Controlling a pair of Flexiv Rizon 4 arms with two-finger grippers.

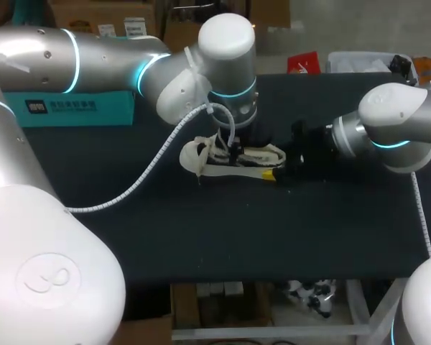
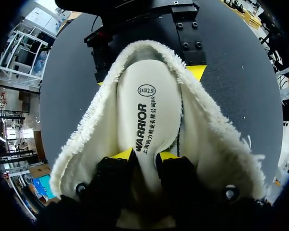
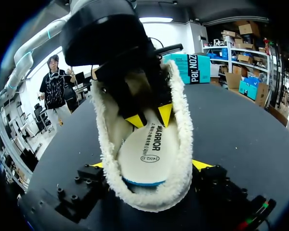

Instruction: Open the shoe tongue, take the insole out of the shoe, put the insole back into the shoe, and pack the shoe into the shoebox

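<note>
Left wrist view: left gripper [image 2: 145,155] pinches the insole [image 2: 147,106] inside the fleecy shoe [image 2: 86,144]; right gripper [image 3: 149,165] clamps the shoe's far end from both sides.

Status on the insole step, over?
Left tool shut on insole, not yet out of fleece-lined shoe. Right tool shut on shoe's end. Teal shoebox at back of table, behind left arm.

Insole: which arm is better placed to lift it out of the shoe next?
Left. The left fingers pinch the insole from both sides. The right fingers clamp the shoe from outside, so that arm seems needed to steady it.
</note>
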